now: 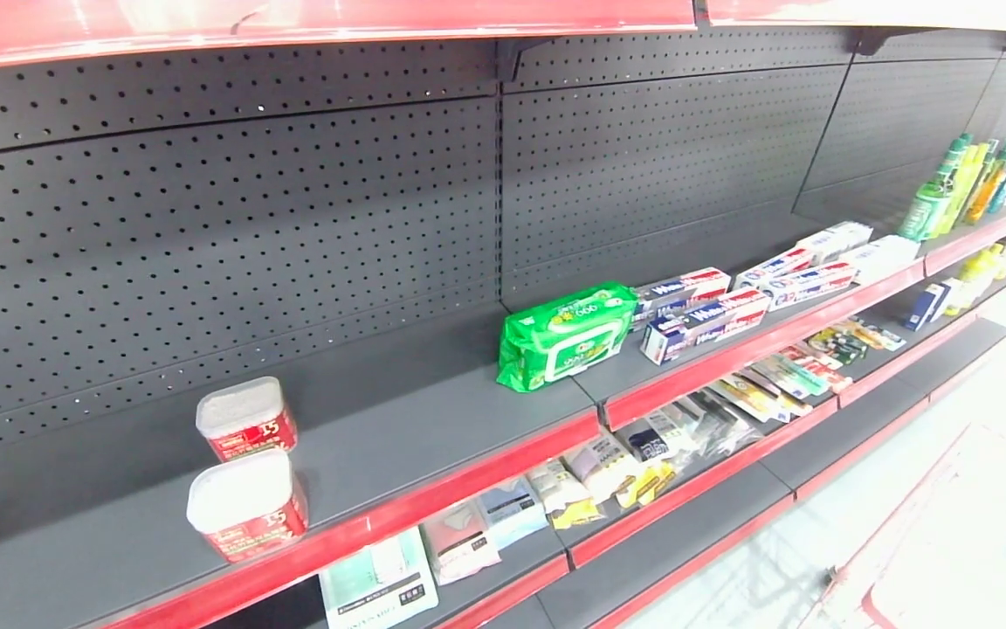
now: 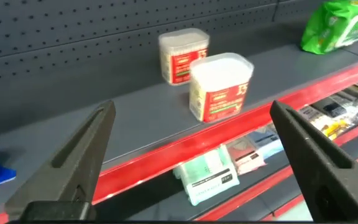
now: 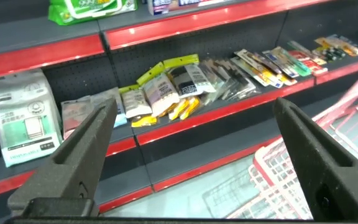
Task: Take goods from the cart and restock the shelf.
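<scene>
Red-labelled tubs [image 2: 220, 87] stand on the shelf [image 2: 135, 121] ahead of your left end effector [image 2: 192, 107], which is spread wide and empty. Your right end effector [image 3: 194, 104], likewise spread and empty, hangs near the cart [image 3: 272, 171].

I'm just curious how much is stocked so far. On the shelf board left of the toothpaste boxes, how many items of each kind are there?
White-lidded tubs with red labels: 2
Green wipes pack: 1
Total: 3
</scene>
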`<state>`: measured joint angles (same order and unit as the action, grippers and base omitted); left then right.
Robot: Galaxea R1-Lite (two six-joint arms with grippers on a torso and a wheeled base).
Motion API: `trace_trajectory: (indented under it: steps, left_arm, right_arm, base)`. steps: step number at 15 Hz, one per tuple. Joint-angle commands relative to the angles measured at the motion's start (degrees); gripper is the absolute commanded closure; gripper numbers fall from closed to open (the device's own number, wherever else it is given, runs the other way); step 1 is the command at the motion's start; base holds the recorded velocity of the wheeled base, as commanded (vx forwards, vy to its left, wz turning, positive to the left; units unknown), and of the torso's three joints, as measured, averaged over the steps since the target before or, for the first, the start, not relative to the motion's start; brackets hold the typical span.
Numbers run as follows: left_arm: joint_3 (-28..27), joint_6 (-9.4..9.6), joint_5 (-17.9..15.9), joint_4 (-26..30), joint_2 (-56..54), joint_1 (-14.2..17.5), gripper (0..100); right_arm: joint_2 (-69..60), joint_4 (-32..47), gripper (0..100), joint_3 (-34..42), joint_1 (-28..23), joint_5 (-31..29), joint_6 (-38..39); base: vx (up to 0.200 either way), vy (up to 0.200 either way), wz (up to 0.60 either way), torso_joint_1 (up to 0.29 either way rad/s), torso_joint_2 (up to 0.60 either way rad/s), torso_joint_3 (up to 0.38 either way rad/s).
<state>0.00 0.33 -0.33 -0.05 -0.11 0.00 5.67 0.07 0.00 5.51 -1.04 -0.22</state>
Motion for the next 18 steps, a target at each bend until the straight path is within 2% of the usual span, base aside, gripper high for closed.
trace_trajectory:
  steps: [1,14,18]
  left_arm:
    - [0.00,0.02,-0.02,-0.04,0.11,0.00,0]
    - [0.00,0.02,-0.02,-0.04,0.11,0.00,0]
    - [0.00,0.02,-0.02,-0.04,0.11,0.00,0]
  right_arm:
    - [0.04,0.01,0,0.00,0.03,-0.02,-0.04]
    - [0.04,0.01,0,0.00,0.03,-0.02,-0.04]
    - [0.04,0.01,0,0.00,0.03,-0.02,-0.04]
  base:
    - [0.000,0.000,0.60,-0.002,0.01,0.002]
    - [0.000,0.000,0.60,0.002,0.00,0.002]
    - [0.000,0.000,0.00,0.000,0.00,0.000]
